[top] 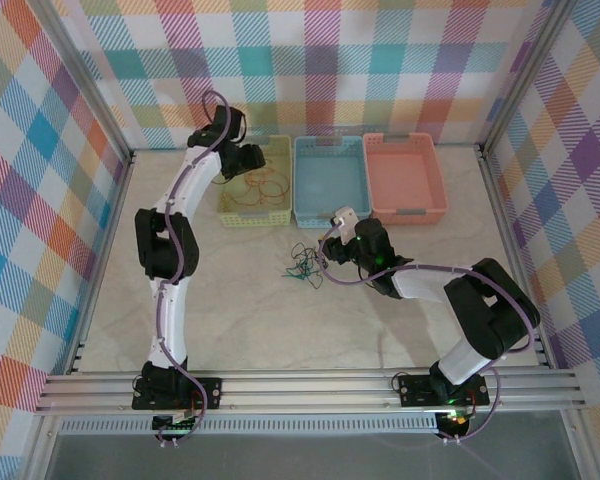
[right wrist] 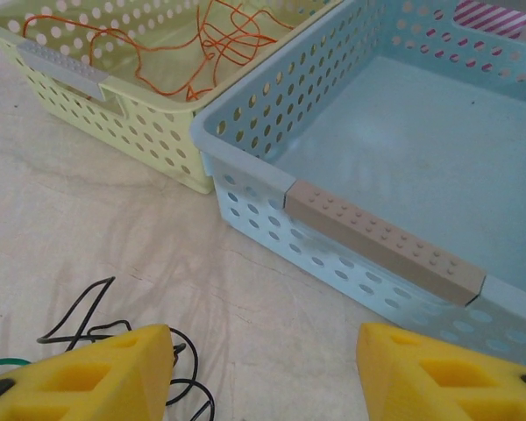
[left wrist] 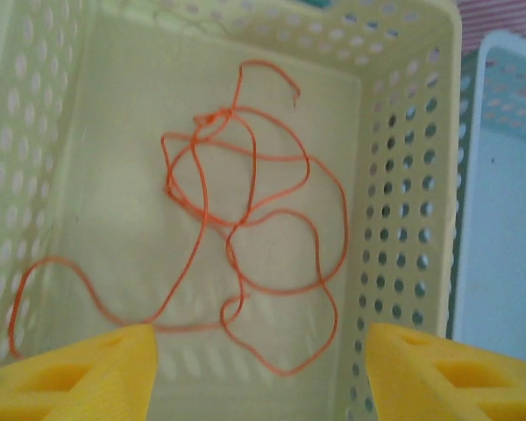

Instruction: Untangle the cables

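Each wrist view shows spread, empty jaws: left gripper (left wrist: pixel 261 368) over the orange cable (left wrist: pixel 212 117) in the yellow basket (left wrist: pixel 403 202), right gripper (right wrist: pixel 265 373) beside the black cable (right wrist: pixel 94 305) near the table's (right wrist: pixel 88 219) middle.

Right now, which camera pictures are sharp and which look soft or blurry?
Top external: even light, sharp, but the cable pile is tiny. Left wrist: soft overall, orange cable legible. Right wrist: blue basket crisp, near fingers slightly blurred.
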You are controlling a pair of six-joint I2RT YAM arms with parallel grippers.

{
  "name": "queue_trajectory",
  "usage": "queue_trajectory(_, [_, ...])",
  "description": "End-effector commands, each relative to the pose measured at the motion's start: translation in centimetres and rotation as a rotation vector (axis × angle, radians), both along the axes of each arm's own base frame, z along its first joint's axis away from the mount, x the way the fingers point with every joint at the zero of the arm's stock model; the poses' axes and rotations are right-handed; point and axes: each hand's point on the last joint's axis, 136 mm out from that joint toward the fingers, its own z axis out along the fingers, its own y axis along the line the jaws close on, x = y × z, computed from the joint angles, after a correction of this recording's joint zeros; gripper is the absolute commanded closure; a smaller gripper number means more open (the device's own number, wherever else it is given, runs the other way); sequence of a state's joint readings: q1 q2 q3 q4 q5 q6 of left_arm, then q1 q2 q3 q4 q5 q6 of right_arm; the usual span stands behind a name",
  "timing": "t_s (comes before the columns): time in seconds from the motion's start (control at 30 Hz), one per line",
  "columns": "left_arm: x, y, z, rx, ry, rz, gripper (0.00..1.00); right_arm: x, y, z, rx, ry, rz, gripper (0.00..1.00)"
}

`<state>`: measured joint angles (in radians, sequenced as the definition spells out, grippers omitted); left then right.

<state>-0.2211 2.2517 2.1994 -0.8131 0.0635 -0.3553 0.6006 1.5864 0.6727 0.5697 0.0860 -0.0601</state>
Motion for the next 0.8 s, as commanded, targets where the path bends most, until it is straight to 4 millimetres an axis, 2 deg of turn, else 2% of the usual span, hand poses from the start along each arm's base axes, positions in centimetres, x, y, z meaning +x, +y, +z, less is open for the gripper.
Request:
queue_trajectory(0.0, [-3.2,-0.3,8.0,-0.059,-0.115,-0.020,0.36,-0.2,0.4,1.5,0.039,-0.043,0.031,0.42])
queue_trajectory(0.1, [-5.9,-0.6,9.5,-0.101,-0.150,-0.034,0.36,-0.6,0.8,1.6,0.050,-0.041,0.061,0.42])
queue_trajectory(0.17, [-8.1,-1.5,10.2,-0.151,-0.179,-0.060,0.37,-0.8,1.1,1.6,0.055,-0.038,0.083,0.42])
queue_trajectory(0.23, [-10.8,-2.8,9.9,-0.194,-0.192,-0.093,0.39,-0.9,1.3,1.7,0.058,-0.036,0.097,0.42])
queue_trajectory(0.4, [-17.5,-6.9,5.6,-0.328,-0.142,-0.200,0.43,-1.3,2.0,1.3,0.056,-0.012,0.142,0.42])
queue_trajectory(0.5, [-19.9,-8.2,3.0,-0.340,-0.105,-0.249,0.45,-1.9,3.5,0.7,0.076,0.047,0.223,0.43])
queue_trajectory(0.6, [-21.4,-8.8,2.1,-0.384,-0.141,-0.278,0.47,-2.5,4.8,-0.3,0.075,0.121,0.293,0.44])
queue_trajectory(0.7, [-22.5,-9.7,1.7,-0.465,-0.185,-0.295,0.47,-2.6,5.5,-1.0,0.064,0.162,0.323,0.46])
queue_trajectory(0.77, [-23.0,-9.8,1.3,-0.460,-0.195,-0.299,0.48,-2.5,5.6,-1.4,0.050,0.169,0.321,0.45])
